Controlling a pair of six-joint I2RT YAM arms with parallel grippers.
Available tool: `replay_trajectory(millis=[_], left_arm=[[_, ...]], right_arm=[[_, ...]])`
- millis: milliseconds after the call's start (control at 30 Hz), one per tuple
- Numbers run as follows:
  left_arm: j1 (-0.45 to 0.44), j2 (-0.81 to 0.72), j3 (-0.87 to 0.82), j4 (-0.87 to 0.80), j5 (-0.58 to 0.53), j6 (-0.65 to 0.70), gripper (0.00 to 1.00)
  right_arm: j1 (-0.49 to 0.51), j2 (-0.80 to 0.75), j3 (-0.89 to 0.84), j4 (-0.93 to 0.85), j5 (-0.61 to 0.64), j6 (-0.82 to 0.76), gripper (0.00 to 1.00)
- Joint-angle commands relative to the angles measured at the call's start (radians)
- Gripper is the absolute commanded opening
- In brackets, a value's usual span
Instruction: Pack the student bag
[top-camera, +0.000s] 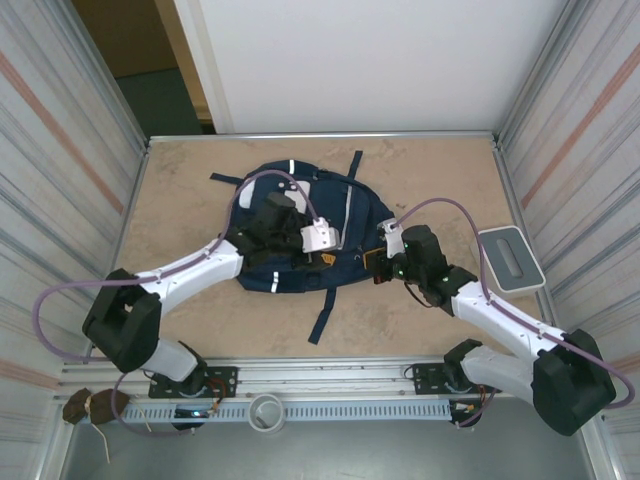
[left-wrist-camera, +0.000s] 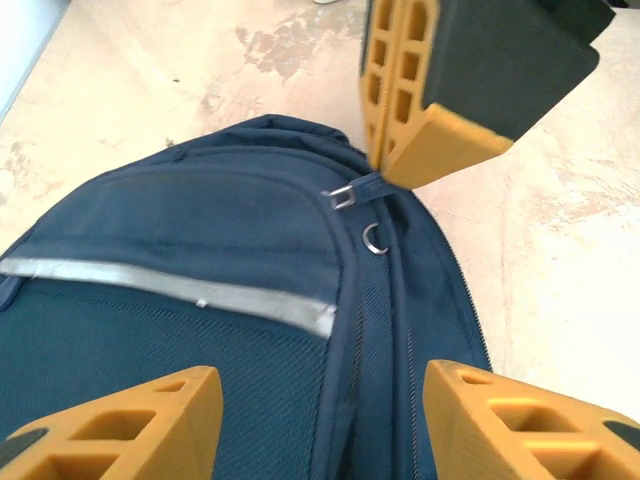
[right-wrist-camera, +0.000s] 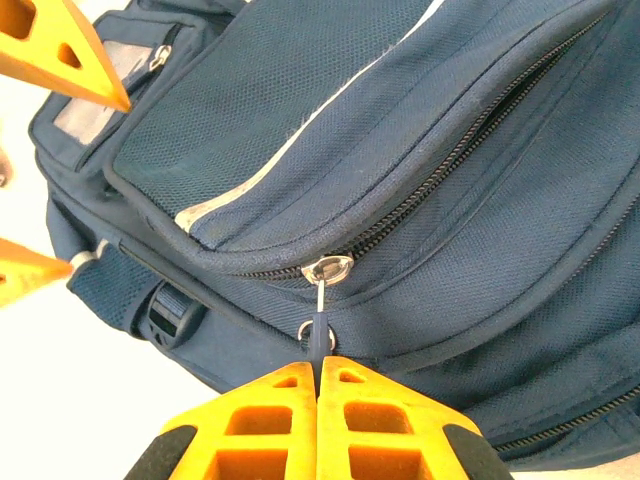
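The student bag (top-camera: 290, 225), navy blue with light stripes, lies flat in the middle of the table. My right gripper (right-wrist-camera: 319, 365) is shut on the dark pull tab (right-wrist-camera: 318, 335) of a zip slider (right-wrist-camera: 328, 270) at the bag's right edge; it shows as well in the left wrist view (left-wrist-camera: 400, 150) and from above (top-camera: 370, 262). My left gripper (left-wrist-camera: 320, 425) stands open just over the bag's (left-wrist-camera: 200, 230) fabric, nothing between its fingers (left-wrist-camera: 130, 425). From above the left gripper (top-camera: 335, 255) sits over the bag's front, facing the right one a short way off. Its yellow fingertips (right-wrist-camera: 60, 50) show beside the bag's (right-wrist-camera: 450, 200) front pocket.
A flat grey-and-white case (top-camera: 510, 258) lies at the right of the table, close to the right arm. Ribbed metal walls (top-camera: 60, 180) close in both sides. A dark strap trails from the bag toward the near rail (top-camera: 330, 378).
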Motion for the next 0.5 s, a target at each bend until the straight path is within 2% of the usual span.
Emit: replay_trajectory(millis=[0, 167, 233, 300, 400, 467], left_arm=[[-0.037, 0.057, 0.073, -0.043, -0.098, 0.051, 0.58], [-0.080, 0.162, 0.147, -0.046, -0.192, 0.073, 0.56], [-0.083, 0.193, 0.163, -0.052, -0.201, 0.086, 0.51], [-0.084, 0.213, 0.173, -0.065, -0.203, 0.091, 0.42], [-0.083, 0.221, 0.176, -0.079, -0.195, 0.097, 0.20], [-0.072, 0.210, 0.177, -0.090, -0.141, 0.085, 0.07]], right_arm=[[0.006, 0.008, 0.031, 0.011, -0.036, 0.033, 0.00], [0.006, 0.024, 0.013, 0.052, -0.036, 0.049, 0.00], [0.001, 0.037, 0.002, 0.080, -0.036, 0.052, 0.00], [-0.004, 0.053, -0.007, 0.110, -0.042, 0.052, 0.00], [-0.018, 0.079, -0.014, 0.148, -0.062, 0.044, 0.00], [-0.022, 0.092, -0.017, 0.161, -0.063, 0.030, 0.01]])
